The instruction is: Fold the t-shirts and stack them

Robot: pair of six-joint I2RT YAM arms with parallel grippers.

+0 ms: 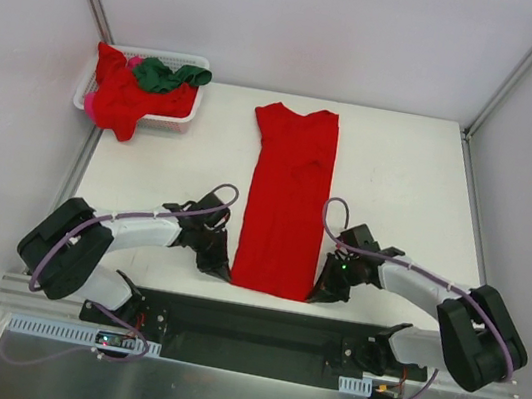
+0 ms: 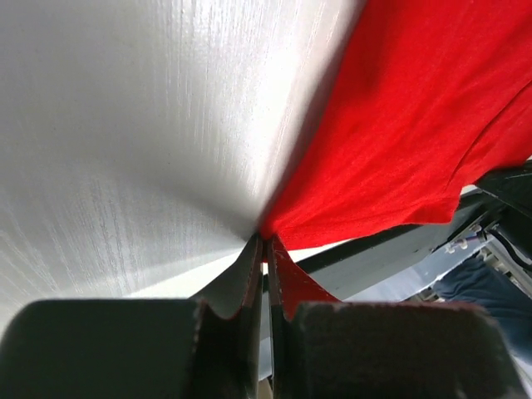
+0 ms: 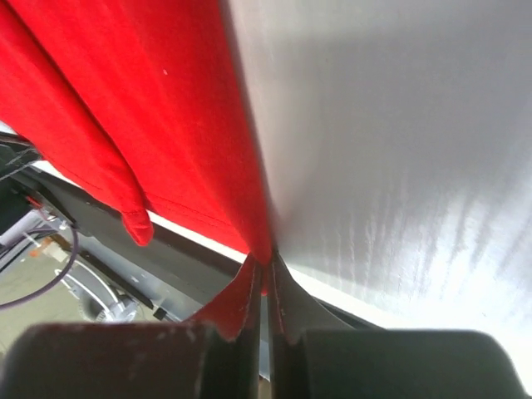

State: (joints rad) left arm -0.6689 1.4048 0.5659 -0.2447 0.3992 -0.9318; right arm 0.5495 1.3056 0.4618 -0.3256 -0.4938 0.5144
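Shirt lies along bench centre, collar at 12 o'clock; both jaws pinch shut on its 6 o'clock hem corners. Thin bites could slip on lifting, skewing the fold.

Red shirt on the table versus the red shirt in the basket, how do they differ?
The table shirt lies flat in a long narrow strip; the basket shirt is crumpled and spills over the basket rim. The table shirt lies alone; the basket shirt sits beside a green shirt. The left fingers and right fingers pinch the table shirt's near corners; nothing holds the basket shirt. Both are plain bright red.
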